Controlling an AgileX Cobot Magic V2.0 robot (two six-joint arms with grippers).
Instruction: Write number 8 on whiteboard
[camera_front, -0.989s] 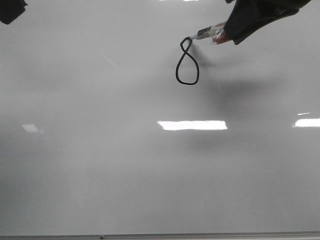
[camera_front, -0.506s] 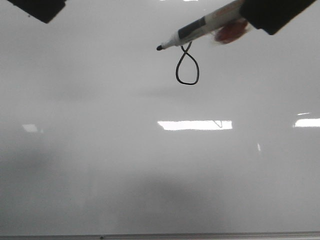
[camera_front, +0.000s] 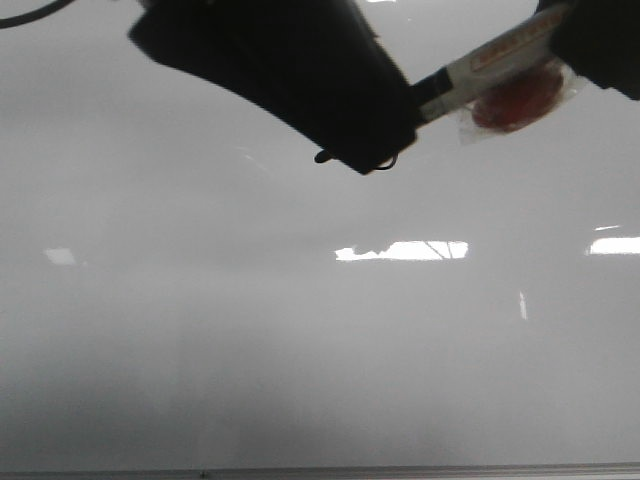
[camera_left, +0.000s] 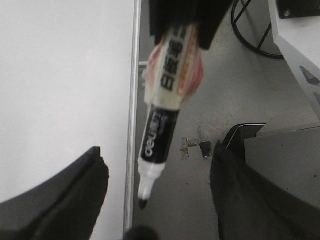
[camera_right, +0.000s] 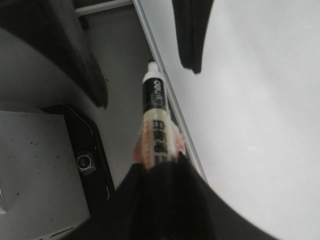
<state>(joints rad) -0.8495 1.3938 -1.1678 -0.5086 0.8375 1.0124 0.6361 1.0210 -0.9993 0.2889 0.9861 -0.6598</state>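
— Two grippers were in view; how did each stand?
— The right gripper (camera_right: 160, 175) was clamped on the marker (camera_front: 490, 62), holding it by the rear of its barrel, with the uncapped black tip (camera_left: 143, 203) pointing away from the gripper. The left gripper (camera_left: 155, 200) stood wide, its two dark fingers (camera_left: 65, 195) spread on either side of the marker's tip without touching it.
— And around the marker?
— A red blob (camera_front: 518, 100) in clear wrapping sat against the marker's barrel, close to the right gripper. In the front view the left gripper (camera_front: 300, 80) hung as a big dark mass over the marker's front end.
— Where was the number 8?
— Almost wholly hidden behind that dark mass, below the marker's front end; only a small curved black stroke, the number 8 (camera_front: 388, 162), peeked out at the mass's lower edge.
— And the whiteboard?
— The whiteboard (camera_front: 300, 340) spread glossy and pale behind everything, with bright light reflections (camera_front: 402, 250) below the marker and its thin grey frame (camera_front: 320, 470) along the near edge.
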